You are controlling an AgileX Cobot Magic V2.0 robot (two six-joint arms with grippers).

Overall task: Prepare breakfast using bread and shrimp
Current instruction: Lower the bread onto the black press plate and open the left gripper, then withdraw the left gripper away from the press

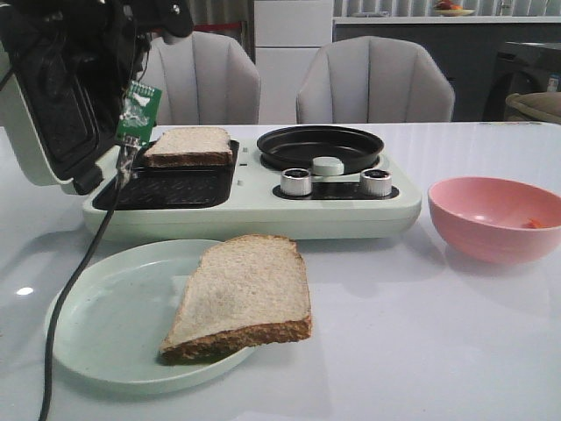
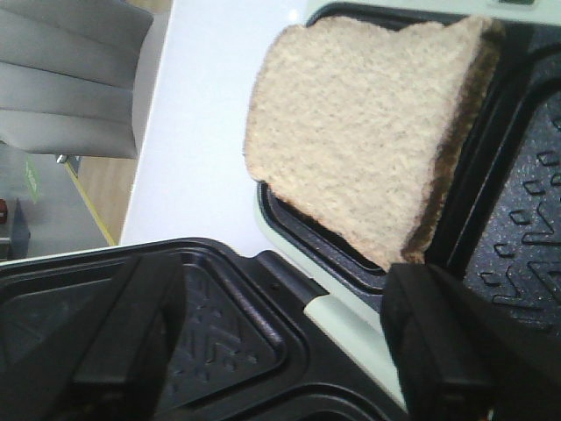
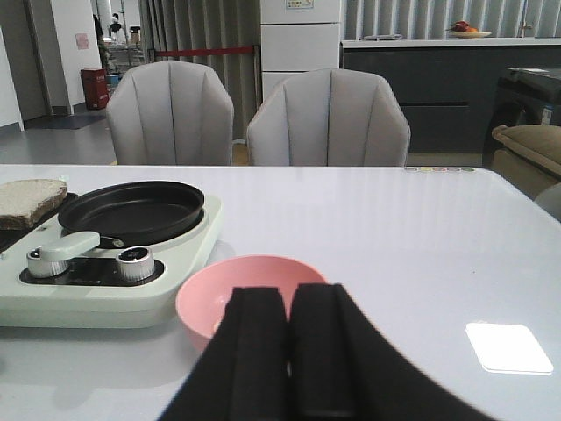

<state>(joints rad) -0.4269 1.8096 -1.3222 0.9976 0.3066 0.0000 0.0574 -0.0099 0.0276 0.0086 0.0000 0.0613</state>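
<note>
Black left arm (image 1: pixel 131 22) w/ green circuit board (image 1: pixel 138 111), black cable (image 1: pixel 74 263); right hand (image 3: pixel 289 351) matte black.

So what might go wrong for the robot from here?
The bread slice sits crooked on the sandwich maker, one edge riding up the rim, so closing the lid may pinch it. The second slice overhangs the plate and might slide off. The shrimp in the pink bowl is tiny, easy to miss.
</note>
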